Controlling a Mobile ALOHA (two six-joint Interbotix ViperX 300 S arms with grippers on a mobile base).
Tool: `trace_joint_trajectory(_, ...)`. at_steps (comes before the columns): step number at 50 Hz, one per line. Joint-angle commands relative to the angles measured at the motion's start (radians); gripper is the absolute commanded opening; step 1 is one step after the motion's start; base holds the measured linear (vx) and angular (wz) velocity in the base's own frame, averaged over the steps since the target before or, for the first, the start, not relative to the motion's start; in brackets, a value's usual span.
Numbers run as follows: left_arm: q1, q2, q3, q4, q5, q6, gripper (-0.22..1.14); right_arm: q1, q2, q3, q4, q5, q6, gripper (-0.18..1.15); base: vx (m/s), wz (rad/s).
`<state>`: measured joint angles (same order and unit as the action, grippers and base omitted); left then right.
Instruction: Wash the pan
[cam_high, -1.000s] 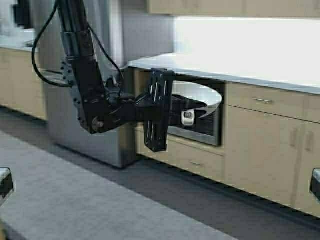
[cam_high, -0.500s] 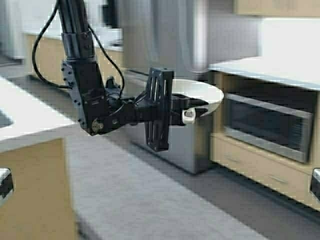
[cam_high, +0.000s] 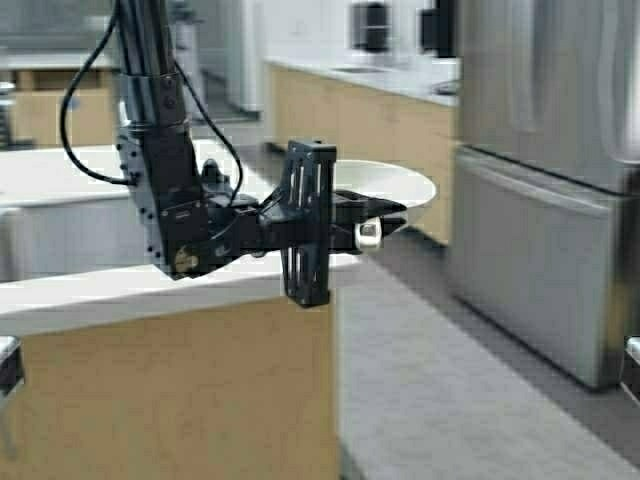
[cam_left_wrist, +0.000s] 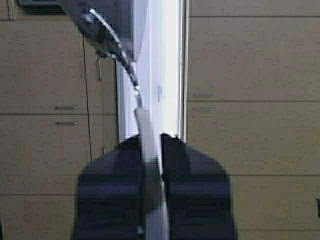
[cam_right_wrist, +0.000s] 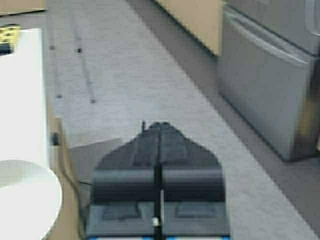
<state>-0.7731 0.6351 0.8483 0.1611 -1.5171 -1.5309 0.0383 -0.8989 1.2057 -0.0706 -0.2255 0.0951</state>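
Gripping round cream pan (cam_high: 395, 185) by stubby handle w/ left tool (cam_high: 365, 222).

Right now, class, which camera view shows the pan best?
The high view: the pan shows its round cream bowl, held by its handle in the left claw. The left wrist view catches only part of its underside and the handle between the fingers. The right wrist view shows a pale curved piece, possibly its rim.

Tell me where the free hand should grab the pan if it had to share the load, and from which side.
Probably the far rim of the pan, coming from the robot's right. The left hand already clamps the stubby handle on the near edge, and the pan is held level in the air, so the opposite rim is the open, balancing spot.
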Motion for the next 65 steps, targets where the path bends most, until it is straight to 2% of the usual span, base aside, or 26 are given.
trace_joint_trajectory(1, 0.005, -0.031, 0.014, -0.008, -0.038, 0.005, 0.03, 0.000, 0.000, -0.028, 0.003, -0.011, 0.002, 0.06, 0.16, 0.42)
trace_joint_trajectory(15, 0.051, -0.020, 0.026, 0.052, -0.052, 0.006, 0.03, 0.000, -0.003, -0.012, 0.002, -0.015, 0.000, 0.06, 0.15, 0.45)
trace_joint_trajectory(32, 0.063, 0.003, 0.031, 0.048, -0.052, -0.003, 0.03, -0.002, 0.032, -0.014, 0.000, -0.049, 0.000, 0.06, 0.15, 0.39)
trace_joint_trajectory(48, 0.163, 0.023, 0.028, 0.051, -0.052, -0.041, 0.03, 0.000, 0.017, -0.015, 0.003, -0.046, 0.006, 0.06, 0.15, 0.36)
trace_joint_trajectory(65, 0.242, 0.063, -0.094, 0.089, 0.018, -0.057, 0.03, -0.002, -0.002, -0.012, 0.000, -0.041, 0.034, 0.06, 0.15, 0.33)
